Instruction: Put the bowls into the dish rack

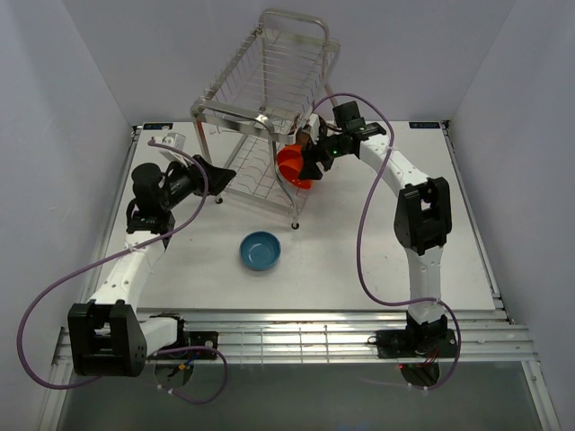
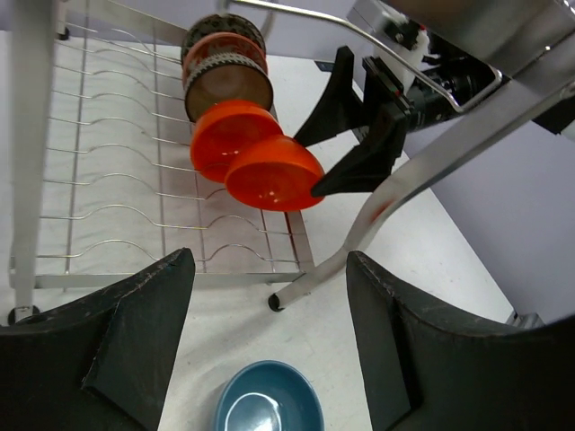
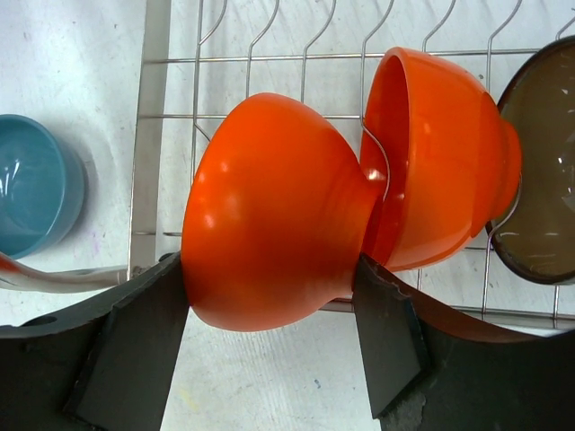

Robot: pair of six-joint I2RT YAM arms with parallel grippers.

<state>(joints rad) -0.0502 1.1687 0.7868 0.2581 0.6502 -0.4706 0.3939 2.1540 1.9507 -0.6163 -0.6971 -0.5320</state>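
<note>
One orange bowl point(image 3: 269, 233) is clamped in the right gripper point(image 3: 269, 305), jaws wide around its body, at the dish rack point(image 1: 261, 118) lower tier, touching the slotted orange bowl point(image 3: 440, 162). Next, I'd say: seat it and release. Left gripper point(image 2: 269, 341) jaws are open and empty; the blue bowl point(image 1: 260, 250) waits on the surface point(image 1: 377, 260).
</note>
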